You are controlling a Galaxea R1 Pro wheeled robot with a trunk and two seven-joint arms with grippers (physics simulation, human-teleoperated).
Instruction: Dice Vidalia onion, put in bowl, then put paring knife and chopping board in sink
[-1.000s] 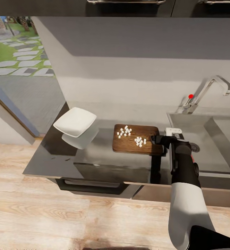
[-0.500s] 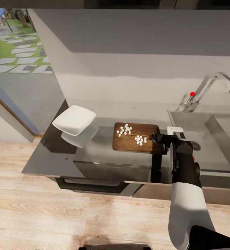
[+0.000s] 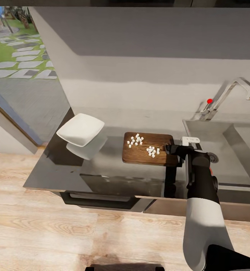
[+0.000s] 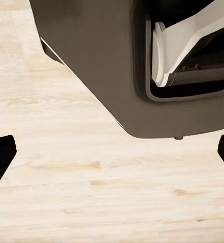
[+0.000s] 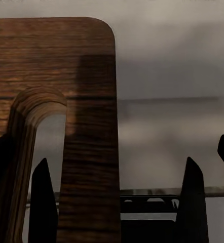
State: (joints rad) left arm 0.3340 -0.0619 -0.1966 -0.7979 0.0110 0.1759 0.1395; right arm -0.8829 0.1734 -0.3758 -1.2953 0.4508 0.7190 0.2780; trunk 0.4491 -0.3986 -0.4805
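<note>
Head view: I see the brown chopping board [image 3: 149, 154] in the middle of the frame on the grey surface [image 3: 64, 173], with small white onion bits [image 3: 152, 151] on top. The white bowl [image 3: 80, 130] sits to its left, well apart. The sink [image 3: 230, 150] and its tap [image 3: 226, 96] are at the right. My right end effector [image 3: 176, 150] is at the board's right end; in the right wrist view its fingers [image 5: 42, 202] are spread around the board's handle end [image 5: 89, 152]. My left end effector [image 4: 112, 152] is spread wide over the wood floor [image 4: 91, 192].

The countertop [image 3: 102, 169] bears the bowl [image 3: 80, 130] and the chopping board [image 3: 149, 155].
</note>
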